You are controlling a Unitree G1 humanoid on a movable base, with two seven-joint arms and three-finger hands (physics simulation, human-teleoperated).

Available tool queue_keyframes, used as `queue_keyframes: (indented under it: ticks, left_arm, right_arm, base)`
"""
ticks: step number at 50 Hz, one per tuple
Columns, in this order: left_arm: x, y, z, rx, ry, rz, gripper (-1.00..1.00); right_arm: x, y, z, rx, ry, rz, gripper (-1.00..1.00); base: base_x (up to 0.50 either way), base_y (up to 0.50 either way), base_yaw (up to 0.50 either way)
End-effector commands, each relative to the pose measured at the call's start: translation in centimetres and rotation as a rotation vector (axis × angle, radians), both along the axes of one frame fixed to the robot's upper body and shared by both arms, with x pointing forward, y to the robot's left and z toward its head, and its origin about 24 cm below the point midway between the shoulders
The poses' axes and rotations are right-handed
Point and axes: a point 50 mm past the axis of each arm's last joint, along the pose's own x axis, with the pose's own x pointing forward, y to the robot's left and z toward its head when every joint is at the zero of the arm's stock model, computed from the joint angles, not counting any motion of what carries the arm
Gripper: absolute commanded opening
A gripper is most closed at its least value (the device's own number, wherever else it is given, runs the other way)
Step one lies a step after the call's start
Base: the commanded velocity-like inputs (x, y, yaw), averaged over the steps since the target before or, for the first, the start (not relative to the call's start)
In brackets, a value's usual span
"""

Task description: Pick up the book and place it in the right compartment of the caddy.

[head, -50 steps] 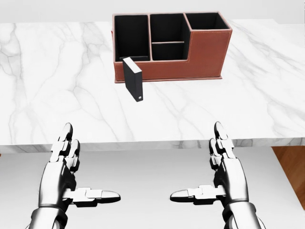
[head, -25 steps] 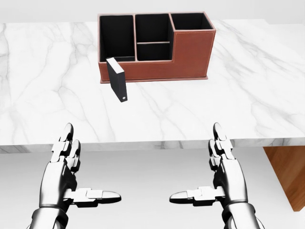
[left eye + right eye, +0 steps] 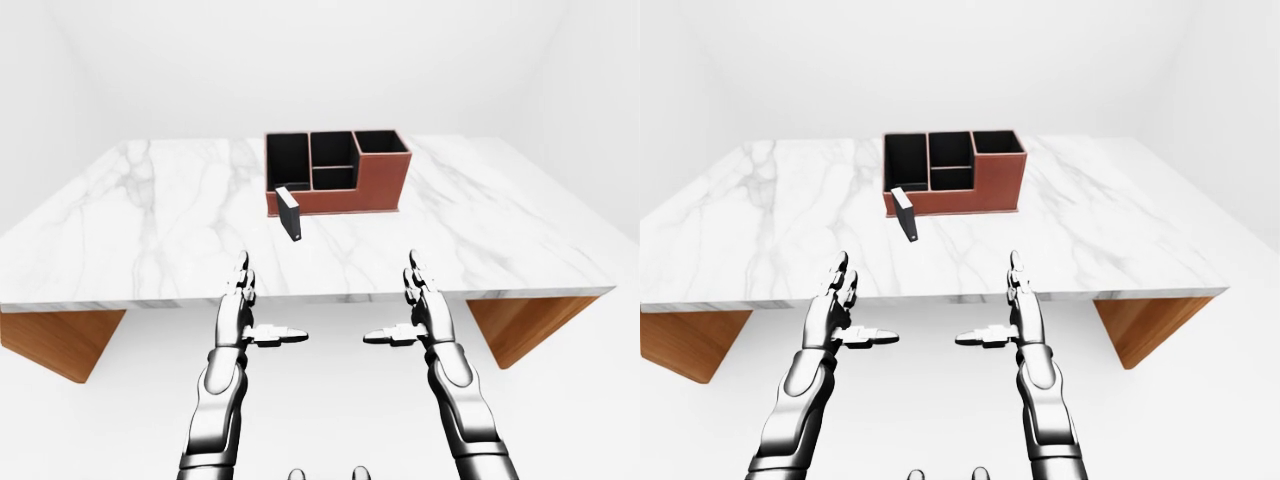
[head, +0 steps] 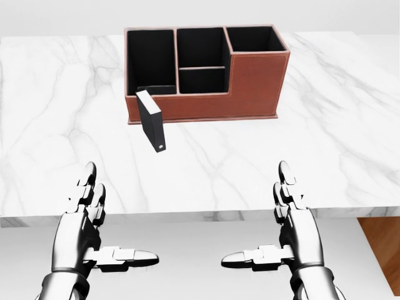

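Bench (image 3: 140,230): white marble slab with grey veining on wooden supports, spanning most of the left-eye view, white room around it. Caddy (image 4: 256,84): reddish-brown leather-look box with black interior, standing toward the far side of the bench, a little right of centre in the head view. It is divided into a tall compartment at left, a middle section split by a crossbar into two cells, and a raised compartment at right; the right compartment (image 4: 255,39) shows only its dark interior. Book (image 4: 151,120): dark, slim volume standing upright on the bench, just beside the near-left corner of the caddy; its far end overlaps the caddy's near wall in the head view, and contact cannot be told. Spine faces the viewer with a small pale dot near its lower end. Left robot hand (image 4: 94,231): low in the head view, near side of the bench edge, fingers spread and extended toward the bench, thumb out to the right, holding nothing. Right robot hand (image 4: 284,231): mirrors the left, fingers spread, thumb pointing left, holding nothing. Both robot hands are well apart from the book and the caddy.
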Motion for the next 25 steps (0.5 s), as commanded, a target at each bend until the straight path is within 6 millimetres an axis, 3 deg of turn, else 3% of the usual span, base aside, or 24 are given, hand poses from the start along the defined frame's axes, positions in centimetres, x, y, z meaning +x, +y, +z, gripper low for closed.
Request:
queue_keyframes:
  ticks: [1, 25]
  left_arm:
    - [0.04, -0.02, -0.04, 0.000, 0.001, 0.000, 1.00]
    - [0.02, -0.07, -0.15, 0.001, 0.003, -0.002, 1.00]
  right_arm:
    - [0.01, 0.02, -0.06, -0.007, -0.005, 0.001, 1.00]
    - [-0.12, 0.18, -0.29, -0.025, -0.008, 0.007, 1.00]
  base:
    - [0.33, 0.00, 0.00]
    - [0.33, 0.00, 0.00]
